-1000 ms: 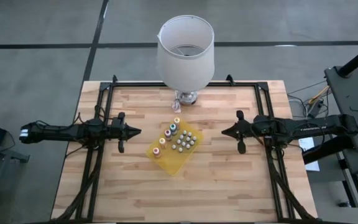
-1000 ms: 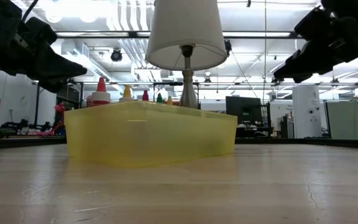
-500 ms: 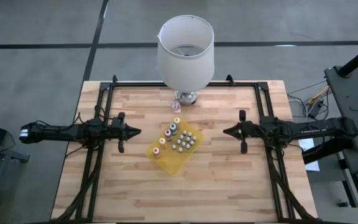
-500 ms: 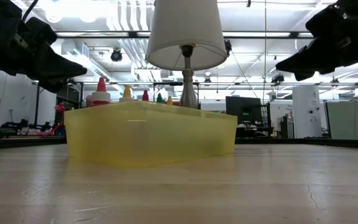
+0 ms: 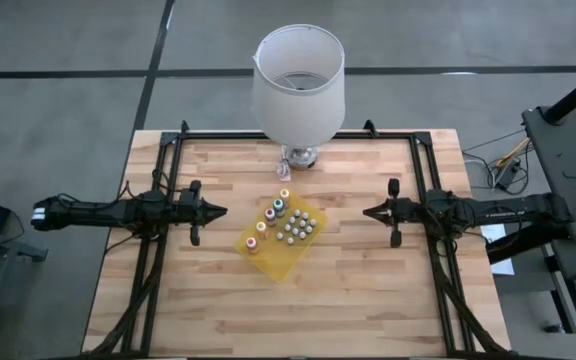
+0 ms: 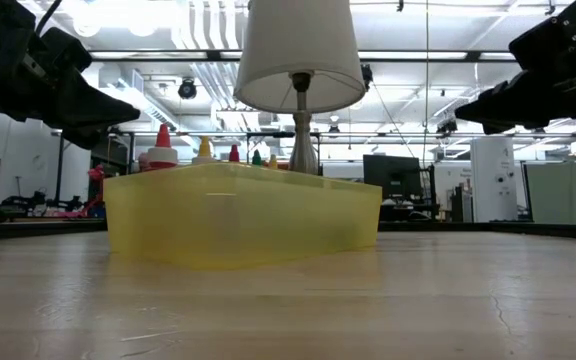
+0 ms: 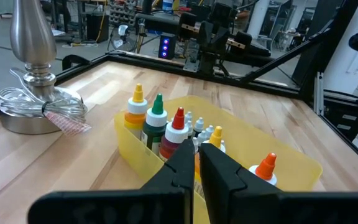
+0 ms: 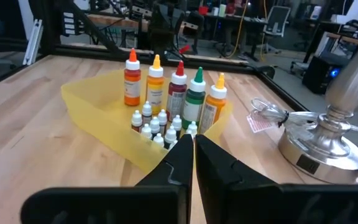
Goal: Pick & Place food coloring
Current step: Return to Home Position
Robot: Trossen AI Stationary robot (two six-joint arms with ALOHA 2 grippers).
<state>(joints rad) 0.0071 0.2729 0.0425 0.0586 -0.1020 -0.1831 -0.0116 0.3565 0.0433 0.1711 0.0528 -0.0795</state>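
Note:
Several small food coloring bottles [image 5: 270,214] with pointed coloured caps (orange, yellow, red, green) stand upright in a row along one wall of a deep yellow tray [image 5: 273,258]. They also show in the right wrist view [image 8: 178,84] and the left wrist view [image 7: 157,121]. My left gripper [image 5: 220,211] hovers shut to the left of the tray, above the table. My right gripper [image 5: 368,212] hovers shut to the tray's right, farther off. Both point at the tray and touch nothing.
A cluster of tiny white dropper bottles [image 8: 157,124] fills the tray's middle. A table lamp with a white shade [image 5: 298,85] stands on its metal base [image 5: 300,157] at the far edge, with coiled cord beside it [image 7: 39,102]. Bare wood lies near the tray.
My right gripper has drawn back toward the table's right edge, away from the tray, still shut. The left arm, tray and bottles have kept still.

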